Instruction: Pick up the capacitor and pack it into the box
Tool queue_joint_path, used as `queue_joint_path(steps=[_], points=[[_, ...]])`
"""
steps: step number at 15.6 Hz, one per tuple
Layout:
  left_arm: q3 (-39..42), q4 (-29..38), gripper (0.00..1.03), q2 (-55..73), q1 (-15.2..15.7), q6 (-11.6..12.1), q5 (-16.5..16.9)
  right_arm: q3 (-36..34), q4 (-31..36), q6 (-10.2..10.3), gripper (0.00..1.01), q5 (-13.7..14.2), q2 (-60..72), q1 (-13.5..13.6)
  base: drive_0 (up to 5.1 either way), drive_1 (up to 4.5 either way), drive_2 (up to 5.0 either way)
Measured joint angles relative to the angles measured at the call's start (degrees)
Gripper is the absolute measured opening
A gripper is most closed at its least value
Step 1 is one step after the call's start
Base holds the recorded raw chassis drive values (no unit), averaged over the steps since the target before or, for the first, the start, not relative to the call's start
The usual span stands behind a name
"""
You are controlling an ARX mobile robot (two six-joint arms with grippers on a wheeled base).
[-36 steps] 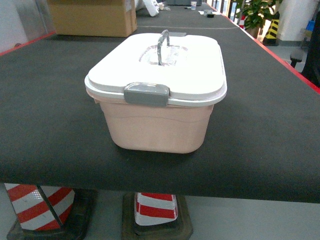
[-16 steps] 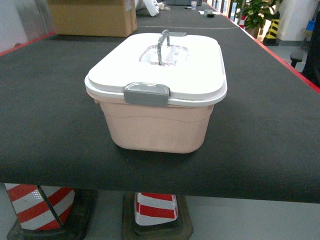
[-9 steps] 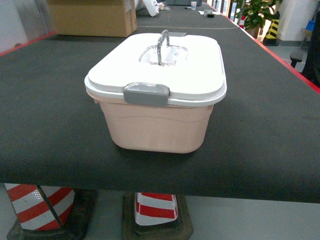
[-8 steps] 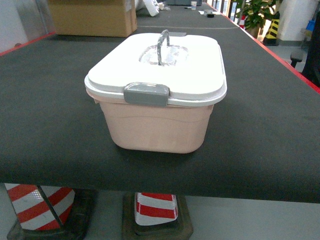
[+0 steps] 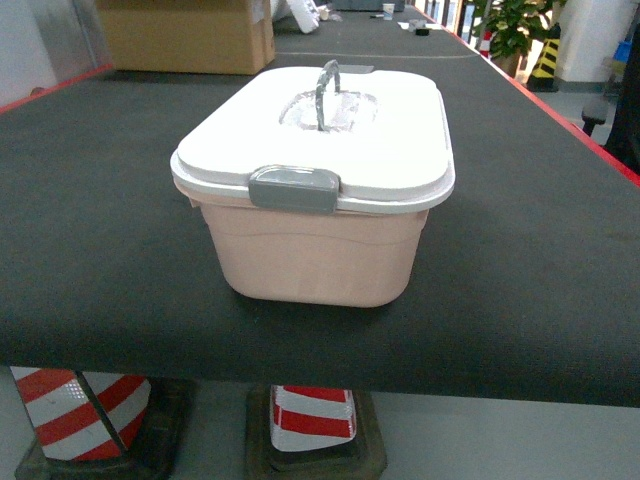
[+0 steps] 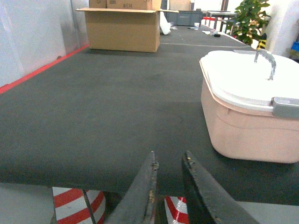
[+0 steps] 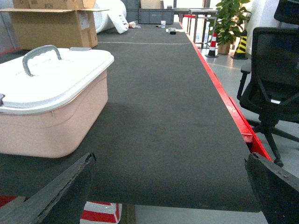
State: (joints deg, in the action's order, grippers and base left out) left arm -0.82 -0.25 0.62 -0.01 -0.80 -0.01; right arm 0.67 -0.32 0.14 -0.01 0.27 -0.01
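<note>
The box (image 5: 315, 250) is a pale pink tub under a white lid (image 5: 380, 140), with a grey latch clip (image 5: 293, 188) at its front and a grey handle (image 5: 325, 92) standing up. It stands near the front edge of the black table (image 5: 90, 250). No capacitor shows in any view. The box (image 6: 247, 121) is ahead and to the right of my left gripper (image 6: 169, 161), whose fingers stand a narrow gap apart with nothing between them. My right gripper (image 7: 170, 158) is wide open and empty, with the box (image 7: 51, 116) ahead on its left. Neither gripper appears in the head view.
A brown cardboard carton (image 5: 185, 35) stands at the far left of the table, which has a red edge (image 7: 229, 112) along its right side. Red-and-white cones (image 5: 310, 415) stand under the table front. A black office chair (image 7: 273, 84) and a potted plant (image 7: 229, 18) are to the right.
</note>
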Motion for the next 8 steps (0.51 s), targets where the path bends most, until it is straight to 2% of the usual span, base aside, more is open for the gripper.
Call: queue_joint_path(steps=[3,4,7,8], points=[[0.0,0.0,0.26,0.0,0.0,0.0,0.0,0.0,0.0,0.0,0.98,0.0,0.0,0.0,0.0,0.00,0.0],[0.0,0.0,0.55,0.0,0.0,0.0,0.0,0.0,0.0,0.0,0.98,0.0,0.0,0.0,0.0,0.00,0.0],[0.0,0.0,0.92,0.0,0.0,0.0,0.0,0.0,0.0,0.0,0.98,0.0,0.0,0.0,0.0,0.00,0.0],[0.0,0.0,1.00,0.0,0.0,0.1,0.0,0.0,0.0,0.0,0.98,0.0,0.0,0.0,0.0,0.00,0.0]])
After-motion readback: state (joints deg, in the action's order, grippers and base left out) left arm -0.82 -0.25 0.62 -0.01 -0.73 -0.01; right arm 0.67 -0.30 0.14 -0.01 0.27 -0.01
